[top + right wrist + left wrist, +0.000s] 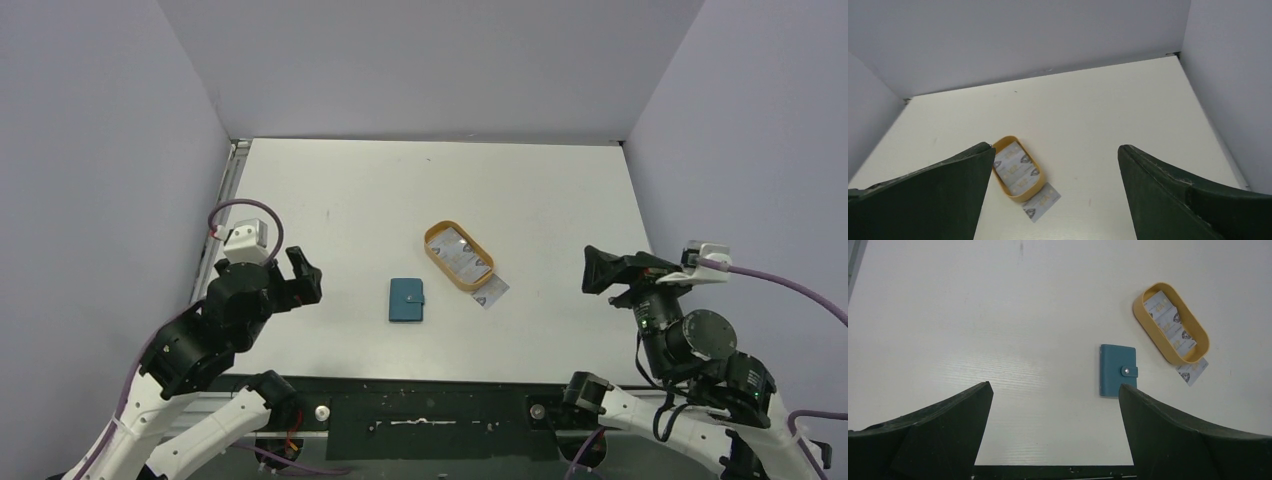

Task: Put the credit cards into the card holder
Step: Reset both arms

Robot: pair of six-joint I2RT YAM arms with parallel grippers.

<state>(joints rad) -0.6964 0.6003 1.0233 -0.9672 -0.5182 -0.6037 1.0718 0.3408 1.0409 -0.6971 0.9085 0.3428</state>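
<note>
- The card holder (406, 300) is seen lying flat on the counter (330, 200), snapped shut, near the orange-tan oval tray (431, 250).
- Several credit cards (461, 255) are laid overlapping inside the tray. One loose card (491, 292) lies on the counter against the tray's near end, and whether it is tucked under the rim cannot be told.
- The left gripper (303, 280) is held wide and empty, well to the left of the card holder. The right gripper (597, 270) is likewise spread wide with nothing in it, well to the right of the tray.
- No card is yet stowed, and the snap tab is judged to need undoing first.
- The thin, flat cards may be skated over rather than pinched.
- Overlapping cards may be lifted together.
- The tray may be shoved or tipped while a card is dug out.
- The holder may be dragged along if left unpinned while its tab is pulled.
</note>
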